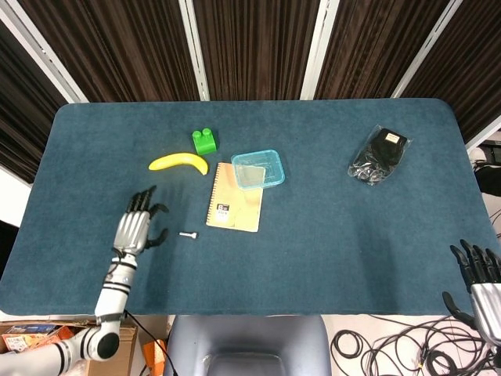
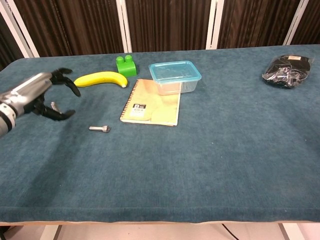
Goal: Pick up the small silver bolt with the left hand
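Approach step. Left hand [image 1: 138, 228] empty, fingers spread, hovering near small silver bolt [image 1: 187, 234]. Bolt lying flat on table [image 1: 352, 243], between hand and notebook [image 1: 236, 207], untouched. Next: lower over bolt, pinch shank precisely.

Dark brown ribbed curtain wall [image 1: 250, 47] at far side, split by slanted white posts [image 1: 193, 47]. Teal felt-covered table [image 1: 329, 251] with rounded corners fills the scene. Grey chair [image 1: 246, 345] at near edge. Tangled black cables [image 1: 391, 348] on pale floor near right; cardboard box [image 1: 102, 352] near left. Even indoor light.
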Tool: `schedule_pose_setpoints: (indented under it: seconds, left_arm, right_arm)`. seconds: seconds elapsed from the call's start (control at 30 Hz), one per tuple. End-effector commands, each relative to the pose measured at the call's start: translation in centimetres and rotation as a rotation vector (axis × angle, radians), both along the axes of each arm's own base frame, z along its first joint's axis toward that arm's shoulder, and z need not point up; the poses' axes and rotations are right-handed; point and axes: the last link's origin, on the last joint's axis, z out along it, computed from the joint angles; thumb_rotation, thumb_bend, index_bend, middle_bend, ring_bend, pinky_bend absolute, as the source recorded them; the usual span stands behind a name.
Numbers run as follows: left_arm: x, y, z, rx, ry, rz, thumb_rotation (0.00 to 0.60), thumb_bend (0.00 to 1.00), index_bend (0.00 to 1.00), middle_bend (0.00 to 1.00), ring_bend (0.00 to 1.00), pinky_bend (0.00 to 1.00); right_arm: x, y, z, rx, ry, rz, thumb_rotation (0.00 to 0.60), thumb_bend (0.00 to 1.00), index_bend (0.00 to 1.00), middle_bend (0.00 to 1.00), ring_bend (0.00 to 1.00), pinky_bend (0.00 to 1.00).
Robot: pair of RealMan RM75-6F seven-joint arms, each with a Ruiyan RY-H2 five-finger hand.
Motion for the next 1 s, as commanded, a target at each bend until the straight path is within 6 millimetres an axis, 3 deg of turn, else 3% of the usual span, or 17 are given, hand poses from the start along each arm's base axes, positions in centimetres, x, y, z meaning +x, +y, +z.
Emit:
schedule_pose_setpoints:
  seconds: [0.03,0.47,1.0]
  left_arm:
    - [0.0,-1.1,-1.1,-0.052,0.014,0.007,0.600,0.34,0.41,0.00,0.00,0.03]
    - [0.3,0.5,-4.4,-0.049,0.078,0.049,0.600,0.34,0.44,0.00,0.00,0.03]
    - [0.1,1.4,-5.7,-0.082,0.100,0.075,0.600,0.34,0.49,0.00,0.00,0.03]
  right_arm:
    - [0.0,0.0,0.0,0.001,-0.001,0.000,0.600,0.29,0.00,0.00,0.00,0.04]
    - [-0.1,0.1,0.4,-0.003,-0.015,0.001,0.600,0.29,0.00,0.00,0.00,0.04]
    - [-0.2,0.2,0.7,-0.011,-0.022,0.002,0.600,0.29,0.00,0.00,0.00,0.04]
